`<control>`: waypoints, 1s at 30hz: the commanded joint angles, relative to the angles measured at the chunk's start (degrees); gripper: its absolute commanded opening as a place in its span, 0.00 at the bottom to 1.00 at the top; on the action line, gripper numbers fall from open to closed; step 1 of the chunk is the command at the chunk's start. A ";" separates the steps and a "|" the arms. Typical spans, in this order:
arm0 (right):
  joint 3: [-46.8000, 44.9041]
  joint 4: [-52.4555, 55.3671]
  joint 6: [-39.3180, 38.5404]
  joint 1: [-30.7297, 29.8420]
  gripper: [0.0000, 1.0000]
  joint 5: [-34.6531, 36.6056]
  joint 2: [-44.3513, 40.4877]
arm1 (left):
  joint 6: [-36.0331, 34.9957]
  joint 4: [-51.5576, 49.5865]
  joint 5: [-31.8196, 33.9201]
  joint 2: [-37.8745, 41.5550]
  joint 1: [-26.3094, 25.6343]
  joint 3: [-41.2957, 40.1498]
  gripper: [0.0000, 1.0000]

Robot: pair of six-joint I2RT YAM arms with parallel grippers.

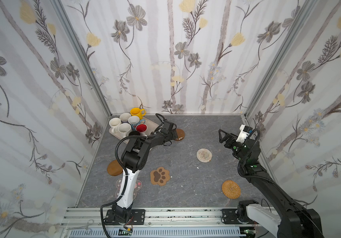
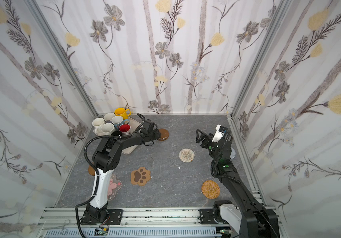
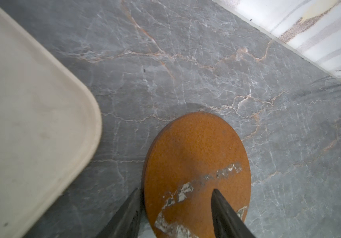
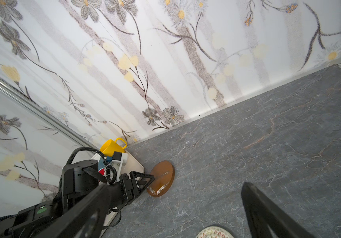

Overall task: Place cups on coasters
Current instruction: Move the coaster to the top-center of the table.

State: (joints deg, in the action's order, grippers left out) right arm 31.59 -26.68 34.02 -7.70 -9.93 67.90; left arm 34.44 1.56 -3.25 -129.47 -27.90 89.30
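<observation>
The brown disc coaster (image 1: 181, 134) sits on the grey marble top (image 1: 186, 177) just beside the beige tray (image 1: 151, 124) where the cups (image 1: 124, 128) are all bunched, left gripper (image 3: 175, 189) straddling its rim with jaws part-way apart, can't tell if it's actually pinching, right gripper (image 1: 221, 137) hanging wide open and empty well off.

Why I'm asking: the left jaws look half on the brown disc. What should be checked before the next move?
1. Left gripper at the brown disc: ok.
2. Grip on disc: cannot tell; one finger over its face, one beside its rim.
3. Disc clear of the tray: ok.
4. Right gripper open, empty, away from the disc: ok.
5. Cups on coasters: not ok; all grouped at the tray.
</observation>
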 commanded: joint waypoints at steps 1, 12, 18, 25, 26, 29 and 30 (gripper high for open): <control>-0.30 -2.70 0.31 -0.03 1.00 0.51 -0.29 | 2.52 -0.33 -1.08 -1.97 -0.86 2.66 0.55; -0.57 -2.33 0.99 -0.03 1.00 1.35 -0.93 | 8.43 -0.42 -0.52 -11.84 -6.29 17.61 0.50; -0.66 -2.58 2.07 -0.13 1.00 -0.52 -0.79 | 10.21 -0.51 0.08 -15.78 -7.27 23.38 0.50; 2.46 3.95 -1.11 -2.94 1.00 4.12 0.89 | 8.69 -0.51 -0.71 -16.19 -7.77 25.98 0.54; 3.27 5.50 -1.69 -3.52 1.00 4.98 1.22 | 8.40 -0.51 -0.95 -15.96 -7.78 26.17 0.57; 5.71 9.54 -2.23 -4.25 0.99 6.82 2.39 | 6.65 -0.51 -0.70 -14.36 -8.32 26.21 0.66; 6.27 10.28 -1.85 -4.33 0.98 7.31 2.63 | 5.38 -0.46 0.30 -13.27 -8.66 25.77 0.70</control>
State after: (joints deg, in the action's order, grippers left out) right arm 36.38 -20.21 32.88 -11.81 -5.98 69.78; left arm 42.85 0.80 -4.16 -145.01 -36.14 114.98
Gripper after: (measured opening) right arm 0.994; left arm 0.681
